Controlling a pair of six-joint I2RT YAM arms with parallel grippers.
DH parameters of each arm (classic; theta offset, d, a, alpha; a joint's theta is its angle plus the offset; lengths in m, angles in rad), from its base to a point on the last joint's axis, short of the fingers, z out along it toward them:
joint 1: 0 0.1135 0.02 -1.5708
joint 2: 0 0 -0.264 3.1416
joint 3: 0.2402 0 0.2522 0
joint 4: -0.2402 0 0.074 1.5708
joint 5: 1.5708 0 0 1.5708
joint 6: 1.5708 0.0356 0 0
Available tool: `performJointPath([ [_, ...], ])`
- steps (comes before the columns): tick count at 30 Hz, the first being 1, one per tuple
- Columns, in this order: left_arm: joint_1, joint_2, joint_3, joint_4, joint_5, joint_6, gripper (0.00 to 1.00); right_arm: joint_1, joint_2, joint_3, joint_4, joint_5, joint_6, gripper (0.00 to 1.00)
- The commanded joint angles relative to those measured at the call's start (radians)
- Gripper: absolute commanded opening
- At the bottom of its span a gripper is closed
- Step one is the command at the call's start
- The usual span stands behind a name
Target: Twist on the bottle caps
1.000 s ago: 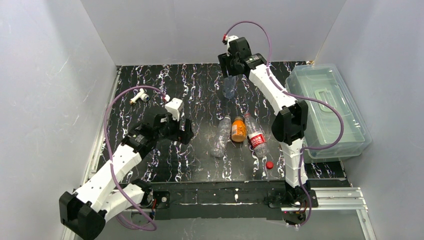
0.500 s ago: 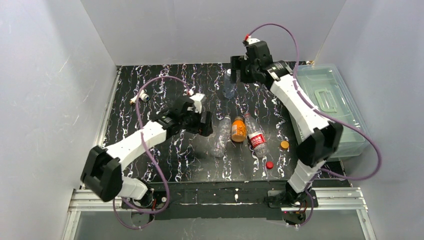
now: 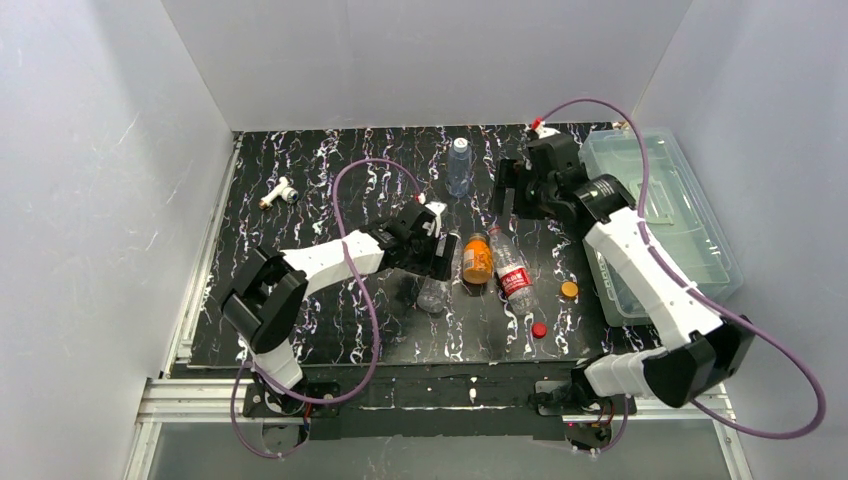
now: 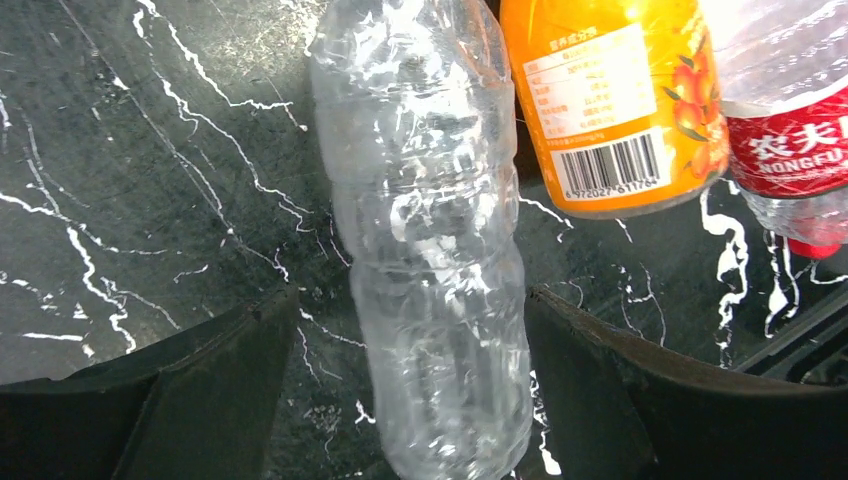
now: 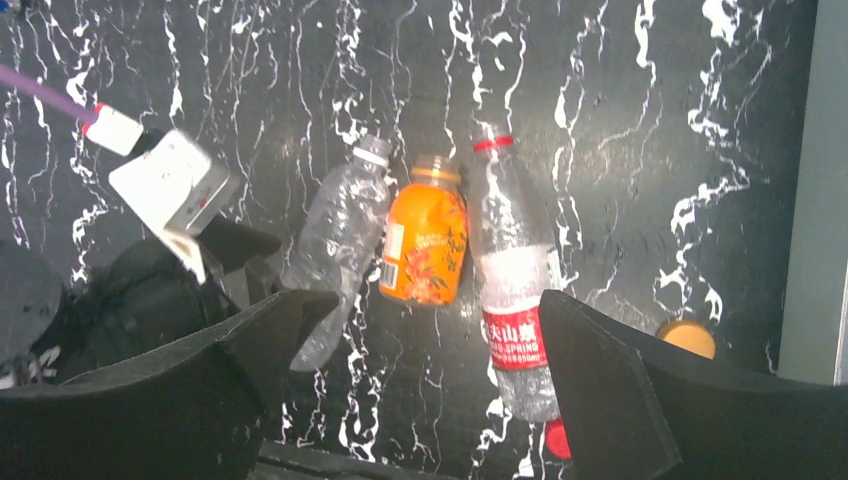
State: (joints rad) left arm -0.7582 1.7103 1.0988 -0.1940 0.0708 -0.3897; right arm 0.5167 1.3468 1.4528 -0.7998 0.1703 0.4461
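On the black table (image 3: 330, 170) the caps (image 3: 539, 329) lie clear of the spread-jawed left gripper (image 4: 410, 300) and right gripper (image 5: 437, 300).

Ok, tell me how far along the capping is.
Done: the upright clear plastic bottle at the back looks capped. In hand: the left end effector, open, straddles the lying crumpled clear plastic bottle. Left: the round red plastic cap and orange-yellow cap lie loose.

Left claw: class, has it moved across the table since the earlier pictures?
Yes. The left claw moved right, reaching the lying clear bottle.
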Motion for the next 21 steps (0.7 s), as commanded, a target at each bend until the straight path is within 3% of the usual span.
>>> performJointPath([
  [1,-0.013,0.022,0.033,0.031,-0.012,0.005,0.81,0.002,-0.101,-0.084,-0.031,0.021,0.049,0.98],
  [10,-0.014,0.086,0.038,0.075,0.011,0.034,0.74,0.002,-0.181,-0.288,-0.07,0.001,0.097,0.97],
  [15,-0.014,0.098,0.043,0.081,0.0,0.096,0.65,0.005,-0.204,-0.397,-0.069,-0.031,0.128,0.94],
  [18,-0.015,0.042,0.012,0.101,-0.021,0.134,0.56,0.015,-0.222,-0.458,-0.071,-0.043,0.158,0.92],
  [21,-0.012,-0.052,-0.041,0.131,-0.038,0.173,0.54,0.042,-0.256,-0.538,-0.059,-0.047,0.219,0.88],
])
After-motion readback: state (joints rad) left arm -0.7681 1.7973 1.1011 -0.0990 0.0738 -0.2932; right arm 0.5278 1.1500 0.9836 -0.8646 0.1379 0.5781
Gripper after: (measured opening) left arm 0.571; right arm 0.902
